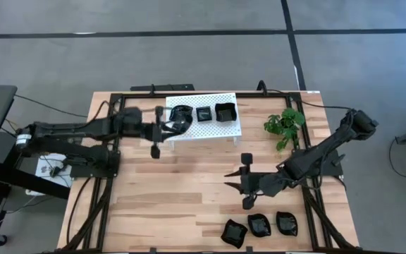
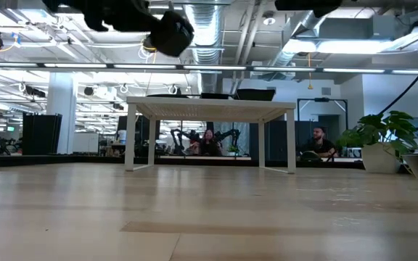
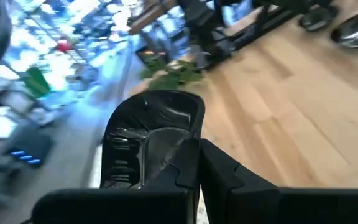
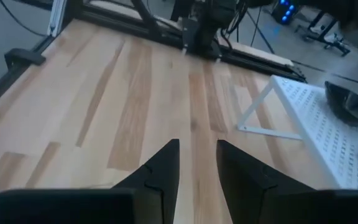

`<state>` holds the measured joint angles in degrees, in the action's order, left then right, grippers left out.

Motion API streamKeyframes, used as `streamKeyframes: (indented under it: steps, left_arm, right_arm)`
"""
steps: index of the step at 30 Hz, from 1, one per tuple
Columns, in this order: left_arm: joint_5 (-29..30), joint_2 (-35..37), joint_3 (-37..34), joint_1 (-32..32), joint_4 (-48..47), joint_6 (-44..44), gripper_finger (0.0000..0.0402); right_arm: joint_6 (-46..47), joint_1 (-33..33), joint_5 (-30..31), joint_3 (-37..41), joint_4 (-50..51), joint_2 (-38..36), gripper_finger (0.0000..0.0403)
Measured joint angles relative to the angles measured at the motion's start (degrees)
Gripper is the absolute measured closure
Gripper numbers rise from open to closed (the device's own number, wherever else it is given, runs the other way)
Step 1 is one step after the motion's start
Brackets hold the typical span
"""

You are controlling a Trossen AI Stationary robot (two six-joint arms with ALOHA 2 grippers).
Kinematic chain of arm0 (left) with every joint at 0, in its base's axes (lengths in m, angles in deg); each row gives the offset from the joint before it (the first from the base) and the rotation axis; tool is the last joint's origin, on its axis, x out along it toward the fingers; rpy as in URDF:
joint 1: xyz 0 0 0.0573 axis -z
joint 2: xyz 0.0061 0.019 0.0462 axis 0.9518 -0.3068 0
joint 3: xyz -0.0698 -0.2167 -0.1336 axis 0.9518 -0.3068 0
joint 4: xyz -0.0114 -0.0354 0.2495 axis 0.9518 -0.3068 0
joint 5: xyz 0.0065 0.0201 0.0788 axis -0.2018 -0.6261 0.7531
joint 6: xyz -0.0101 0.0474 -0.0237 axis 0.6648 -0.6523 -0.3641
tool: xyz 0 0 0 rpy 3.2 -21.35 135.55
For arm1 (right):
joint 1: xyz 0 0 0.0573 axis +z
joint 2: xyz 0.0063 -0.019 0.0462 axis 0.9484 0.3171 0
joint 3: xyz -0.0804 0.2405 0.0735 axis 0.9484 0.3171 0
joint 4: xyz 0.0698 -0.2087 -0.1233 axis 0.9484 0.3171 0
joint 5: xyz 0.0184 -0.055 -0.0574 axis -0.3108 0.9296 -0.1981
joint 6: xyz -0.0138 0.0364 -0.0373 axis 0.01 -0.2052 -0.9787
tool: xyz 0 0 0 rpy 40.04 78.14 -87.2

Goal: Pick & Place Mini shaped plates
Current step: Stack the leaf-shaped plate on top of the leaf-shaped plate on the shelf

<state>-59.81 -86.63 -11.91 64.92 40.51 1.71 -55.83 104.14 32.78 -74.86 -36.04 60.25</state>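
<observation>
Grey floor surrounds a pale wood table (image 1: 175, 204) seen from above. At upper centre of the high view stands a white rack (image 1: 204, 127), and three black plates sit on its top in a row: a rounded one (image 1: 181, 113) at the left end, a small square one (image 1: 204, 113) in the middle, a larger square one (image 1: 225, 111) at the right end. Just right of the rack is a green plant (image 1: 285, 125).

From the left edge the left arm reaches across to the rack's left end. The left gripper (image 1: 173, 125) is at the rounded plate, and in the left wrist view a glossy black plate (image 3: 151, 146) stands beyond the tips of its fingers (image 3: 213, 171), which are closed on its rim.

From the right edge the right arm slants down to the lower centre. The right gripper (image 1: 232, 178) hangs over bare wood with its fingers (image 4: 160, 168) a narrow gap apart and nothing between them.

Along the bottom edge of the high view, below the right gripper, three more plates (image 1: 259, 227) lie side by side on the table.

In the low view the rack (image 2: 210, 109) stands mid-frame, with dark plate rims showing on top.
</observation>
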Motion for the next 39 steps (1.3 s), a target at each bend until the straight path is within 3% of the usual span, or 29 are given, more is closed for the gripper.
streamKeyframes:
  steps: [3, 6, 13, 22, 32, 39]
  left_arm:
    - [-12.4, -0.8, 0.0, -6.1, -1.6, -2.5, 0.0393]
    - [-16.9, -1.9, 0.0, -10.3, -1.5, -6.2, 0.0394]
    - [-17.1, -4.5, 0.0, -15.8, -1.5, -15.7, 0.0394]
    - [-19.7, -9.8, 0.0, -17.3, -2.1, -16.5, 0.0393]
    - [-12.5, -11.4, 0.0, -17.4, -1.6, -16.2, 0.0377]
    - [-9.8, -11.4, 0.0, -17.3, -1.3, -15.0, 0.0337]
  right_arm:
    - [0.0, -0.5, -0.1, 0.0, 0.0, 0.0, 0.0302]
    - [0.0, -0.5, -0.1, 0.0, -0.2, 0.0, 0.0302]
    - [0.3, -0.5, -0.2, 0.0, 0.0, 0.0, 0.0302]
    - [0.5, -0.5, -0.2, 0.0, 0.0, 0.0, 0.0302]
    - [1.0, -0.5, -0.2, 0.0, 0.0, 0.0, 0.0302]
    - [0.8, -0.5, -0.2, 0.0, 0.0, 0.0, 0.0302]
